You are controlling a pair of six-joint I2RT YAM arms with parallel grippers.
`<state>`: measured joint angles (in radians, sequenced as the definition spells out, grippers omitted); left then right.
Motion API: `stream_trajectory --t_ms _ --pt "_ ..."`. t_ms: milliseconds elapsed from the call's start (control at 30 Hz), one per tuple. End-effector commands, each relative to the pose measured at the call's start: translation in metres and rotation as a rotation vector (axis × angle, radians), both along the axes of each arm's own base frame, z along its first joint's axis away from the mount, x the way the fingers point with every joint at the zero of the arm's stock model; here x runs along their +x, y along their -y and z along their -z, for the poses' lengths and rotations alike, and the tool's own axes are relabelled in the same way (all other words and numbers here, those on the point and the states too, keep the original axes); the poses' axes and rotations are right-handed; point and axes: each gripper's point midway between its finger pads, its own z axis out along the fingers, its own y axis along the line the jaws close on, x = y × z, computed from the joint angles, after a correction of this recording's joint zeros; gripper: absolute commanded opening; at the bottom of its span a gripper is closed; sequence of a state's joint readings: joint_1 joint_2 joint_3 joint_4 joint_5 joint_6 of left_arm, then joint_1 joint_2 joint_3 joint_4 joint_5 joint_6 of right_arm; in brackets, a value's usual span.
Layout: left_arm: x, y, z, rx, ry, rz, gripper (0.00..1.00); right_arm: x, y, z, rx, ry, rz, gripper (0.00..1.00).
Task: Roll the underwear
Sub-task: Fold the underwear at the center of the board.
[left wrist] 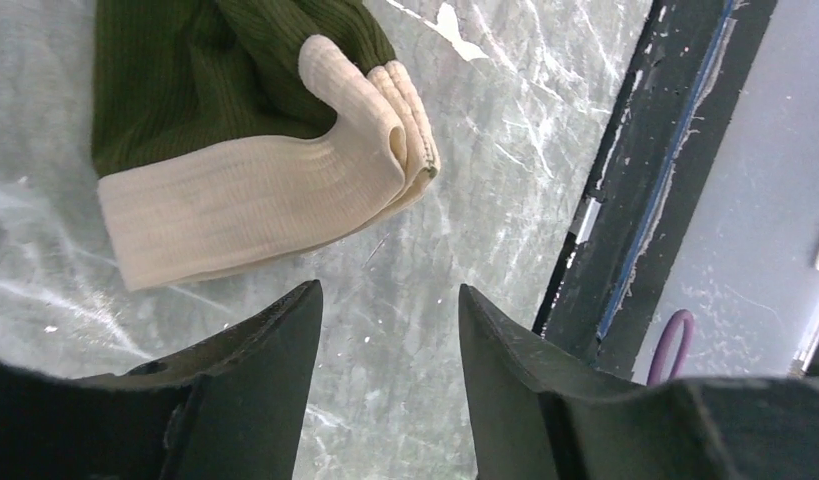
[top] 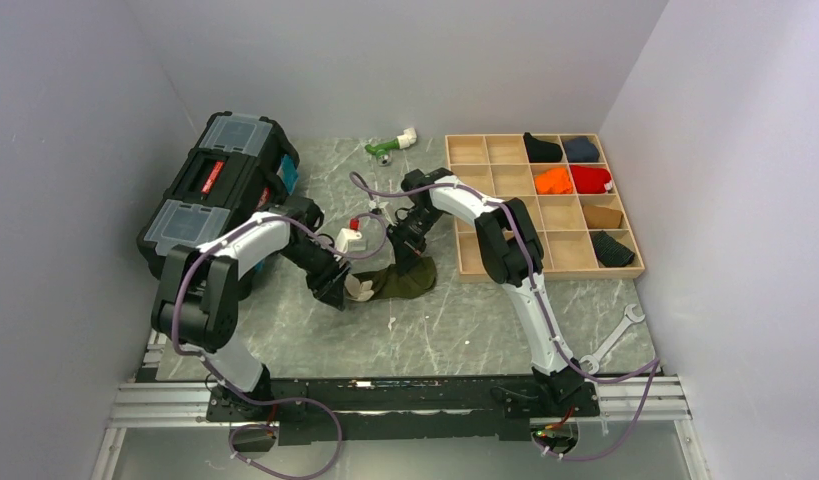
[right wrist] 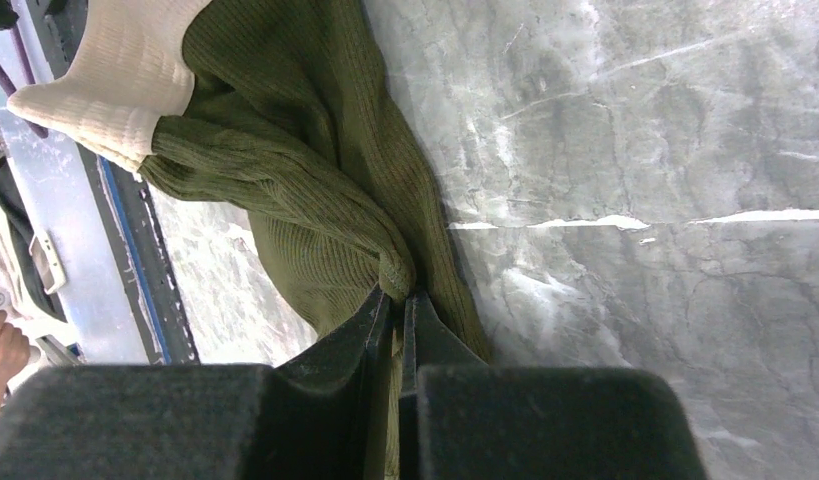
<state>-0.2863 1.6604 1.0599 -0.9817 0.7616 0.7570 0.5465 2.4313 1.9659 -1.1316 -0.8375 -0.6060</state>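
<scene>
Item under inspection: the dark olive-green ribbed cloth underwear [top: 400, 280] with a cream waistband lies on the grey marble-patterned table [top: 465, 320], at the centre of the top view, between the two arms. It is bunched and partly folded, not flat. The cream waistband points toward the left of the frame and the green body toward the right.

Left gripper [top: 335, 290]: in the left wrist view its claw [left wrist: 385, 290] stands parted, with bare table showing in the gap and nothing between the fingers. The folded waistband [left wrist: 265, 190] fills the upper left of that frame, just beyond the fingertips and apart from them.

Right gripper [top: 410, 248]: in the right wrist view the claw [right wrist: 397, 300] is pinched closed on a gathered fold of the green cloth [right wrist: 315, 200]. The cloth runs from the tips toward the upper left of that frame and ends in the waistband.

Surroundings, top view:
- A black plastic toolbox [top: 220, 190] sits at the left.
- A light wooden compartment tray [top: 510, 180] sits at the upper right, with cloth rolls in several right-hand cells.
- A metal spanner [top: 613, 338] lies at the lower right.
- A small green-and-white object [top: 390, 145] lies at the top centre; I cannot tell what it is.
</scene>
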Motion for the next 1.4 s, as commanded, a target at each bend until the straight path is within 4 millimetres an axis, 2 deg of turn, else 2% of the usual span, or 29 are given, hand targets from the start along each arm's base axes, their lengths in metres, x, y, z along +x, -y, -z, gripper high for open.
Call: stream_trajectory --t_ms 0,133,233,267,433,767,933,1067,1167,1367 --pt "0.014 -0.001 -0.013 -0.013 0.137 -0.023 0.59 0.005 0.001 0.005 0.011 0.022 -0.004 0.00" --pt "0.022 0.002 -0.030 -0.052 0.270 -0.037 0.72 0.003 -0.001 0.002 0.023 0.012 -0.003 0.00" --pt "0.028 0.007 -0.040 -0.063 0.409 -0.024 0.97 0.003 -0.001 0.001 0.027 0.007 -0.001 0.00" --pt "0.028 0.011 -0.040 -0.058 0.467 -0.006 0.99 0.004 -0.002 0.000 0.028 0.007 -0.002 0.00" --pt "0.030 0.026 -0.033 0.044 0.697 0.059 0.99 0.004 -0.001 0.000 0.026 0.005 -0.003 0.00" --pt "0.046 0.043 -0.013 0.162 0.822 0.053 1.00 0.001 -0.002 0.003 0.027 -0.010 -0.004 0.00" --pt "0.041 0.050 -0.006 0.173 0.803 0.071 0.98 0.001 -0.002 0.005 0.024 -0.011 -0.004 0.00" --pt "0.033 0.049 0.006 0.191 0.752 0.092 0.85 0.002 -0.002 0.005 0.022 -0.017 -0.004 0.00" --pt "0.031 0.044 0.014 0.220 0.734 0.100 0.78 0.001 -0.002 0.005 0.021 -0.014 -0.003 0.00" --pt "0.026 0.036 0.024 0.265 0.695 0.105 0.74 0.001 -0.001 0.006 0.018 -0.019 -0.003 0.00"
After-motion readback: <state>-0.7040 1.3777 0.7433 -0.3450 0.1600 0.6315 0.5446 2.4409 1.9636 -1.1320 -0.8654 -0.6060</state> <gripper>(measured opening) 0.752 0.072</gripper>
